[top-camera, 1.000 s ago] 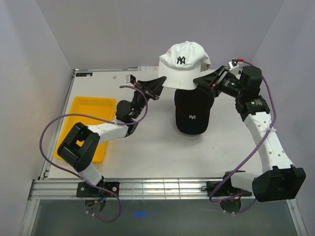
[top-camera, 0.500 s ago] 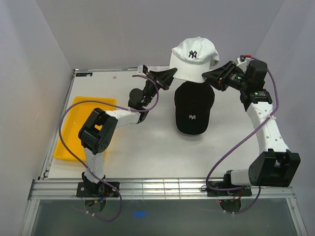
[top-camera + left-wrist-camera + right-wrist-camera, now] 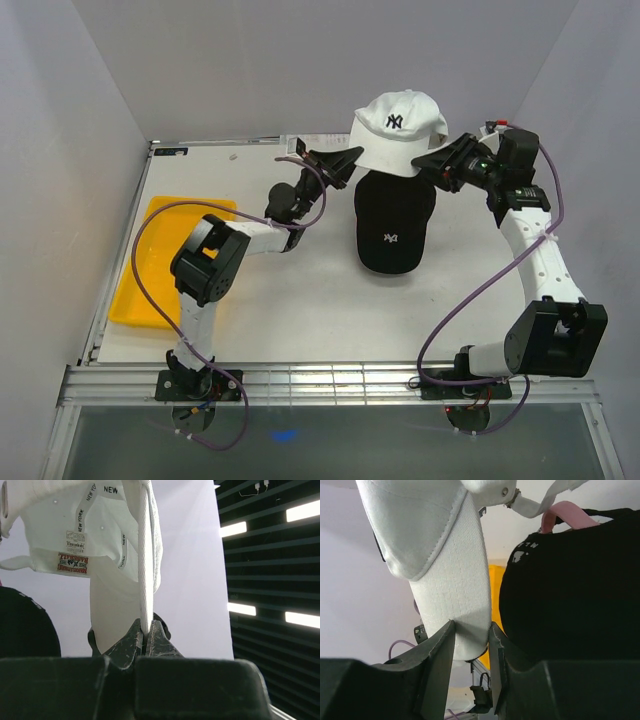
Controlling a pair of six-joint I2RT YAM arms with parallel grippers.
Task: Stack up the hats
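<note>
I am holding a white cap (image 3: 400,125) in the air with both claws, one at each side of it. My left claw (image 3: 146,630) is pinching tight on a thin, stiff white edge that is rising straight up from between its fingers. The cap's inside, with seam tape and labels, is hanging above it. My right claw (image 3: 470,635) is clamping, at a narrow opening, on a stitched white panel on the opposite side of the same cap. Gripping from two sides is, I judge, meant to hold the crown spread and level so it can settle over another crown rather than flop.

A black cap (image 3: 392,225) with a small white logo is propped up well above the tabletop (image 3: 300,300), below and between my claws, its brim pointing toward my bases. The white cap is hanging over the black cap's rear part, and I cannot tell whether they are touching. Just beside my right claw a pink strip (image 3: 560,515) is showing at the black cap's rim, likely another cap tucked underneath.
</note>
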